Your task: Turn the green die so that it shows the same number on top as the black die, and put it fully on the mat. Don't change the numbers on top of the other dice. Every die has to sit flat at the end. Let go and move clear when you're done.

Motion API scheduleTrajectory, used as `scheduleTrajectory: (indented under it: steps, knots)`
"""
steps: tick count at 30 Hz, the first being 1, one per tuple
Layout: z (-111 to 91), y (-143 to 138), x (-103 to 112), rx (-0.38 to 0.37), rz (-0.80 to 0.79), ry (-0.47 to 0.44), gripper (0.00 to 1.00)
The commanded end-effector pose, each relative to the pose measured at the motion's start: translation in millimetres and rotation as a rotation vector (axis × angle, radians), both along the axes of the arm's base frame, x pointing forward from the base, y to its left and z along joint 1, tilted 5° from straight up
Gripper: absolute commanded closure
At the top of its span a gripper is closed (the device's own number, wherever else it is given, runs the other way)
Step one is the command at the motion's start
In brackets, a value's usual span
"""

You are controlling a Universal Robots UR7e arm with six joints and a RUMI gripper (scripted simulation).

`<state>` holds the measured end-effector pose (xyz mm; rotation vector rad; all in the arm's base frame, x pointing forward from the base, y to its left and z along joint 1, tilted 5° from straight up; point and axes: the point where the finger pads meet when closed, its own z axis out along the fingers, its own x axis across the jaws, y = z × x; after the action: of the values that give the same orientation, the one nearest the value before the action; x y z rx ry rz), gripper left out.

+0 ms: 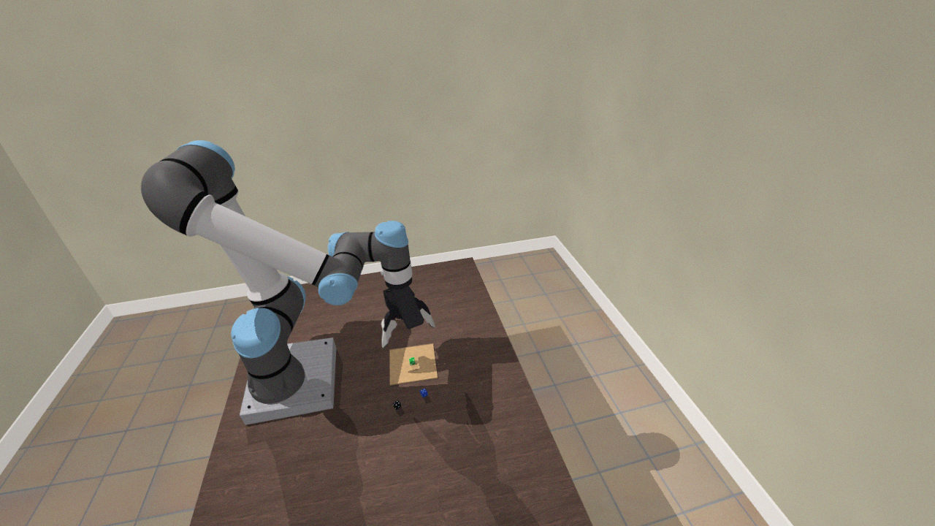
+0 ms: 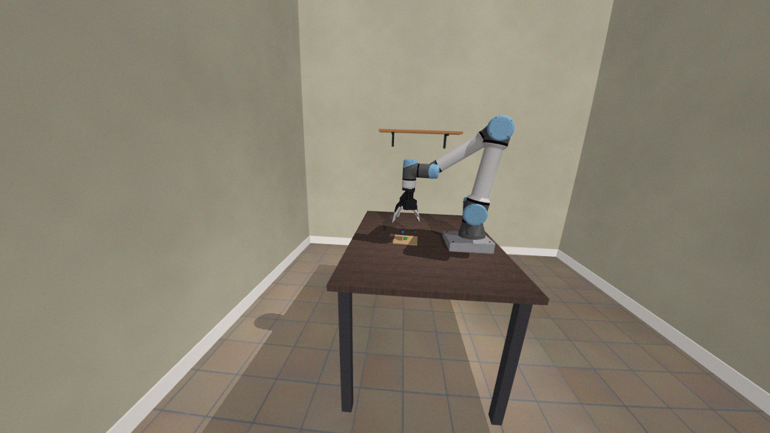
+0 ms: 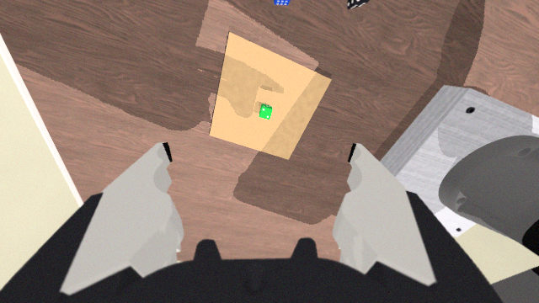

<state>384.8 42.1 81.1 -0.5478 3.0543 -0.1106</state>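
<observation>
The green die [image 1: 412, 360] [image 2: 405, 237] [image 3: 265, 112] sits flat on the tan mat [image 1: 424, 375] [image 2: 399, 240] [image 3: 240, 126], near its middle. Its top face shows two white pips in the wrist view. The black die [image 1: 397, 405] [image 3: 356, 3] and the blue die [image 1: 424, 392] [image 3: 281, 2] [image 2: 403, 231] lie on the table just off the mat; the wrist view cuts them off at its top edge. My gripper [image 1: 407, 328] [image 2: 406, 217] [image 3: 262, 144] is open and empty, hanging well above the table beside the mat's edge.
The arm's grey base plate [image 1: 313, 372] [image 2: 473, 243] [image 3: 455, 135] stands on the dark wooden table [image 1: 405, 470] [image 2: 431, 274] next to the mat. A wooden shelf [image 2: 420, 131] hangs on the back wall. The table edge and wall lie left in the wrist view.
</observation>
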Motion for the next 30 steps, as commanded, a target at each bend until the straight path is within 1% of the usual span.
scheduleTrajectory:
  steps: [1,5,7,13,14,21,24,28,29,30]
  knots:
    - [-0.2,-0.6,2.5,-0.004,0.133,0.007,0.0]
    - [-0.7,-0.8,4.2,-0.009,0.247,0.014,0.0]
    - [-0.7,-0.8,4.2,-0.009,0.247,0.014,0.0]
    - [-1.7,-0.7,7.0,-0.019,0.444,0.026,0.0]
    - [-1.7,-0.7,7.0,-0.019,0.445,0.026,0.0]
    - [-2.7,-0.2,9.4,-0.03,0.659,0.039,0.0]
    - [-2.8,-0.1,9.5,-0.031,0.669,0.04,0.0]
    - [-3.6,0.5,10.8,-0.038,0.823,0.05,0.0]
    - [-3.6,0.5,10.9,-0.039,0.83,0.05,0.0]
    - [-3.8,0.8,11.2,-0.041,0.871,0.053,0.0]
